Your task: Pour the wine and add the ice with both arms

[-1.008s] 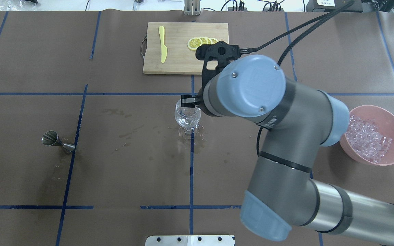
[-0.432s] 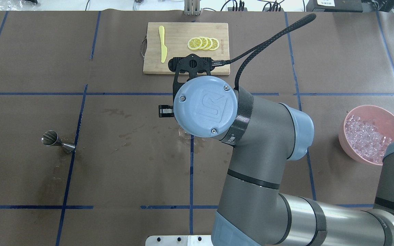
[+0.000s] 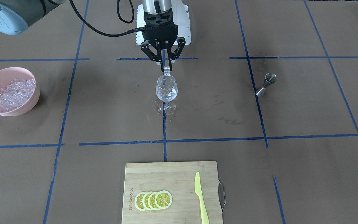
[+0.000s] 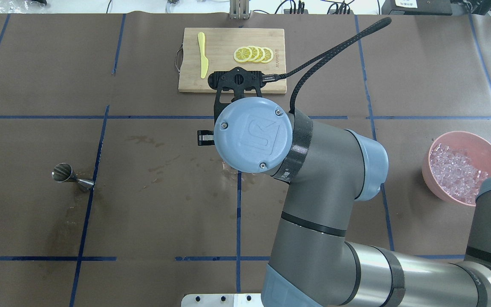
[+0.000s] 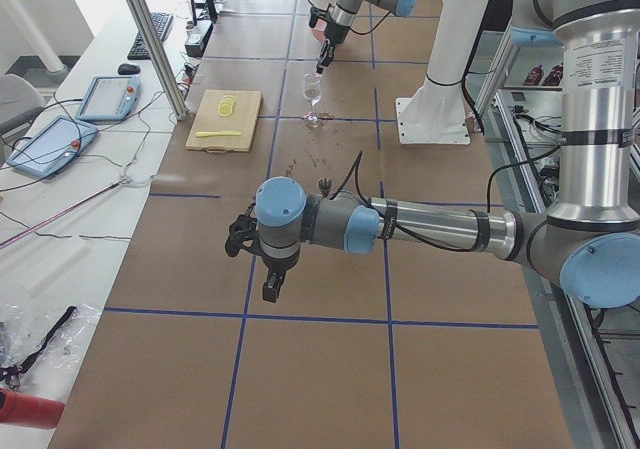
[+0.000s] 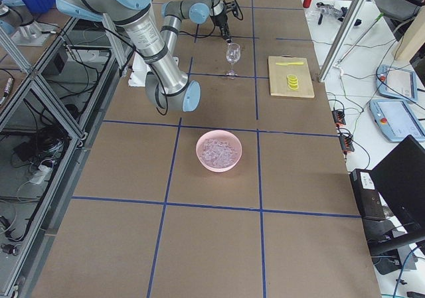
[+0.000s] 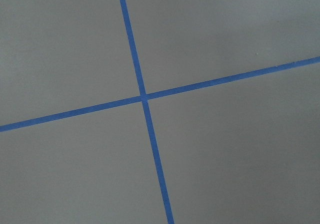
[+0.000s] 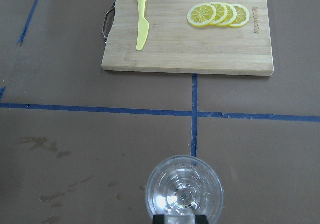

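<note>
Brown-papered surface [image 3: 291,109], centre: right end effector [image 3: 166,66] pinches one ice cube [image 3: 167,71] just above the wine glass [image 3: 166,88], so an off-centre release could bounce it off the rim; whether the left end effector [image 5: 270,287] is parted cannot be told.

brown paper-covered table [image 3: 291,186] taped off into a blue grid [image 3: 216,139] all around the right gripper [image 3: 166,67], white side desk [image 5: 90,231] parked well past it, tablets [image 5: 105,97], keyboard [image 5: 160,24] and loose cables [image 5: 60,214] dumped on top, aluminium posts [image 5: 151,39] stood in between, everything lit pretty bright
</note>
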You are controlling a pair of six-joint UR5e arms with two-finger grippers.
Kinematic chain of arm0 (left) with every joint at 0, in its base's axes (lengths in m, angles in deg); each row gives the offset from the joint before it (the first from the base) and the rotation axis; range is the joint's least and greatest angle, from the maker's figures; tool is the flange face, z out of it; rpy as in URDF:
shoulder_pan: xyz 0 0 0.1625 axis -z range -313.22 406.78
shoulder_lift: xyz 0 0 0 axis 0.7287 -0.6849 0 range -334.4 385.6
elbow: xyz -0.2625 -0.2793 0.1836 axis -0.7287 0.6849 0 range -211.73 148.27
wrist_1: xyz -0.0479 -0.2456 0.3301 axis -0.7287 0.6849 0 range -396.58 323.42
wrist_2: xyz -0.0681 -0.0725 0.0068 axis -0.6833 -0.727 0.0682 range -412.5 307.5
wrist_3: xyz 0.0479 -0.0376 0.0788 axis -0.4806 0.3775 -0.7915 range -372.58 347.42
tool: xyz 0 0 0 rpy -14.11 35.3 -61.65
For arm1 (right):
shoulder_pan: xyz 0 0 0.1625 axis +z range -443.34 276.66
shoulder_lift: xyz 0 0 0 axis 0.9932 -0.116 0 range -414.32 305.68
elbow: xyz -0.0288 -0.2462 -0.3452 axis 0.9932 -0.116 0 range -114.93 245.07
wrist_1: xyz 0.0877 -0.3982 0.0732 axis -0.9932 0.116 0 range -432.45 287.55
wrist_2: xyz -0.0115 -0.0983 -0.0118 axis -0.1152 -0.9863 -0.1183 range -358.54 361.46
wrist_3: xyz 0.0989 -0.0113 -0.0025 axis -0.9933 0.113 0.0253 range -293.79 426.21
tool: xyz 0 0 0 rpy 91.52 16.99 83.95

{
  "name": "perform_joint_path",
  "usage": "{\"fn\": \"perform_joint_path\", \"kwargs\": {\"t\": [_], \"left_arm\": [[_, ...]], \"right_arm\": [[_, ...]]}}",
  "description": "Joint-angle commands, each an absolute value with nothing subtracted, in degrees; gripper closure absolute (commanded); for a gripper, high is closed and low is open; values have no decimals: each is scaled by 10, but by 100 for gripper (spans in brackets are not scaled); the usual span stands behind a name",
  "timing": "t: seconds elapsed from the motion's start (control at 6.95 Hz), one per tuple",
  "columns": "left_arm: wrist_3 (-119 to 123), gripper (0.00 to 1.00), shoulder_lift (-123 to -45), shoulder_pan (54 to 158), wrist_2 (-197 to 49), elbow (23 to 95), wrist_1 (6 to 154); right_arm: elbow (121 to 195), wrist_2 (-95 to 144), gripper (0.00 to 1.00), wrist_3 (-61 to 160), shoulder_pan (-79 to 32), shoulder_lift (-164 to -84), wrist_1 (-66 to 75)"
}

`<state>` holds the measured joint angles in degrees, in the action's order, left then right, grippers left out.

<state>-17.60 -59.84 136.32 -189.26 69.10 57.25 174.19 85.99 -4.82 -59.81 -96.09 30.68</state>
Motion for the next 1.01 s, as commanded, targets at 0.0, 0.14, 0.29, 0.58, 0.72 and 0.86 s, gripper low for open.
{"fn": "perform_joint_path", "kwargs": {"t": [0.0, 0.14, 0.29, 0.58, 0.72, 0.86], "left_arm": [[-176, 0, -597, 1363, -1893, 691, 573], [-176, 0, -597, 1363, -1893, 691, 572], [-176, 0, -597, 1363, -1893, 691, 572], [-176, 0, -597, 1363, -1893, 691, 572], [-176, 0, -597, 1363, -1893, 691, 572], [-177, 0, -597, 1363, -1893, 691, 572]], "right_arm": [[1734, 841, 100, -46, -598, -962, 306], [1734, 841, 100, -46, -598, -962, 306], [1734, 842, 83, -46, -598, -961, 306], [1733, 845, 0, -47, -598, -961, 308], [1733, 847, 0, -47, -598, -961, 308], [1734, 848, 0, -47, -598, -961, 309]]}}
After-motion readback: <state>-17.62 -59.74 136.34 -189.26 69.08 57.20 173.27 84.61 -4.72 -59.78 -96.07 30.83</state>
